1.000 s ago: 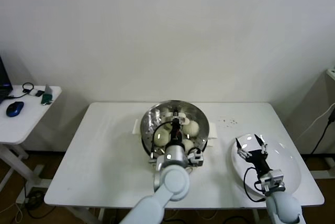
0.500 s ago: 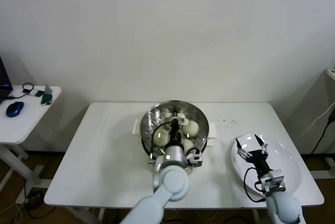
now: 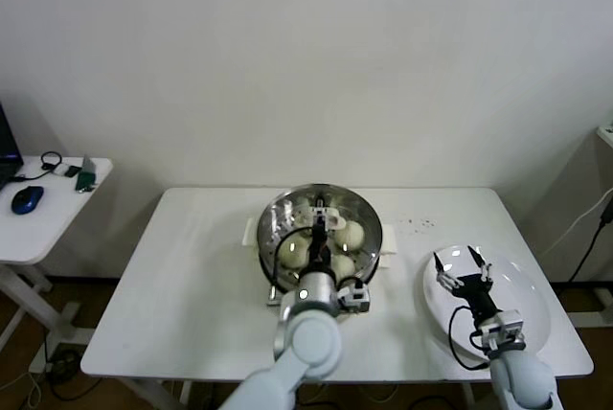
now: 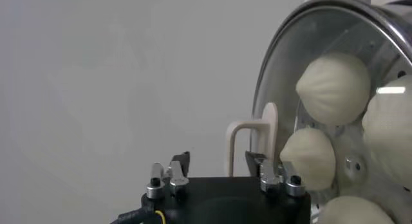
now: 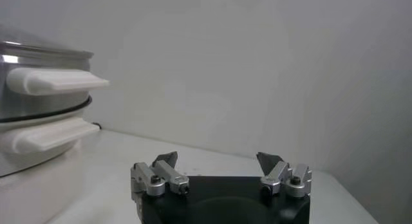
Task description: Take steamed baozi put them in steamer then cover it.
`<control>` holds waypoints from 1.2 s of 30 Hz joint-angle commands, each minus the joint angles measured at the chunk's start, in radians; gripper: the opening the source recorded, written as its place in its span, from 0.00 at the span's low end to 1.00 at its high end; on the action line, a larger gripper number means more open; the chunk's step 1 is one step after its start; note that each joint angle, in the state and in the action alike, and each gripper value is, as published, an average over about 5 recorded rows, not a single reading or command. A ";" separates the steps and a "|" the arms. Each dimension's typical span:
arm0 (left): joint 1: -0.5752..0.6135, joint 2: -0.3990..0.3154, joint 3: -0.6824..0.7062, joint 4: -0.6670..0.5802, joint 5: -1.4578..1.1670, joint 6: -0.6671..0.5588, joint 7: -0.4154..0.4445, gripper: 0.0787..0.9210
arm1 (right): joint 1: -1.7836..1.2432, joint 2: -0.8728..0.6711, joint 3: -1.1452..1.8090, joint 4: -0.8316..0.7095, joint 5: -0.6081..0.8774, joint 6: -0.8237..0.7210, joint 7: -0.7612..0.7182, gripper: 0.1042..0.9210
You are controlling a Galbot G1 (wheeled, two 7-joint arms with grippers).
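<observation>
The cover [image 3: 321,228] sits flat on the steamer [image 3: 365,255], which stands mid-bench toward the rear edge. Through the glass, 4 steamed baozi [image 3: 295,252] show, packed close on the perforated floor. In the left wrist view the same buns [image 4: 333,87] press near the lid's metal rim.

The left claw [image 3: 321,225] hangs directly over the middle of the lid, its fingers parted to either side of the white handle [image 4: 252,145]. In the left wrist view the handle stands between the 2 fingertips with a gap on at least 1 side, so nothing looks clamped; I judge this a release, with the lid resting on its own weight.

The relation that matters: the handle lies straight ahead of the left claw, between its fingers, with its long axis running lengthwise between them, so the coming move is probably a straight pull back, with no lift that could snag the handle and drag the lid off its seat.

The right claw [image 3: 460,265] waits over the white plate [image 3: 522,319] near the bench's right front corner, fingers spread wide and holding nothing; the left arm is much the nearer to the steamer. By the look of things, the task is all but done.
</observation>
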 commanded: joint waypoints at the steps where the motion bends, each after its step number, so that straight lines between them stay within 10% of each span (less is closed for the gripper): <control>1: 0.022 0.046 -0.001 -0.151 -0.084 0.049 -0.018 0.66 | 0.000 -0.002 0.004 0.002 0.012 -0.006 -0.005 0.88; 7: 0.093 0.093 -0.015 -0.222 -0.173 0.042 -0.046 0.85 | 0.002 -0.006 0.007 -0.002 0.009 -0.006 -0.012 0.88; 17: 0.251 0.216 -0.111 -0.340 -0.422 -0.066 -0.230 0.88 | 0.011 -0.013 0.000 -0.003 0.005 -0.006 -0.017 0.88; 25: 0.339 0.245 -0.403 -0.363 -0.960 -0.421 -0.591 0.88 | -0.001 -0.022 -0.001 0.017 0.013 -0.006 -0.023 0.88; 36: 0.582 0.146 -0.772 -0.288 -1.432 -0.843 -0.610 0.88 | -0.051 -0.029 0.018 0.054 0.044 -0.004 -0.031 0.88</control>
